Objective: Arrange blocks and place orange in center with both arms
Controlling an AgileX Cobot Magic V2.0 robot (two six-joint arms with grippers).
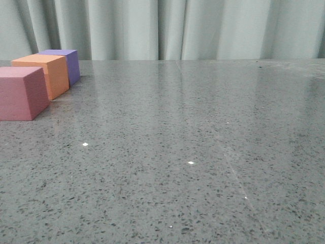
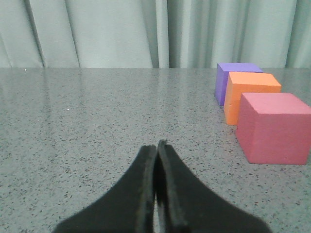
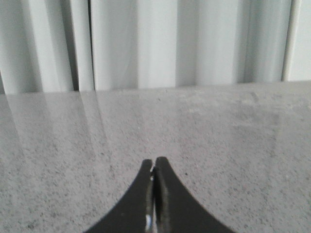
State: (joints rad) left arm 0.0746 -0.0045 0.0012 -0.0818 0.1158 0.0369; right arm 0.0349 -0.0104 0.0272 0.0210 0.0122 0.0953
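Three cubes stand in a row at the far left of the table in the front view: the pink-red cube (image 1: pixel 21 93) nearest, the orange cube (image 1: pixel 44 74) in the middle behind it, the purple cube (image 1: pixel 66 63) farthest. The left wrist view shows the same row: pink-red (image 2: pixel 274 127), orange (image 2: pixel 250 95), purple (image 2: pixel 234 78). My left gripper (image 2: pixel 157 144) is shut and empty, low over the table, apart from the cubes. My right gripper (image 3: pixel 154 161) is shut and empty over bare table; no cube shows in its view. Neither gripper shows in the front view.
The grey speckled tabletop (image 1: pixel 193 142) stretches to a pale pleated curtain (image 1: pixel 167 28) along its far edge. The curtain also shows behind the table in the right wrist view (image 3: pixel 155 43).
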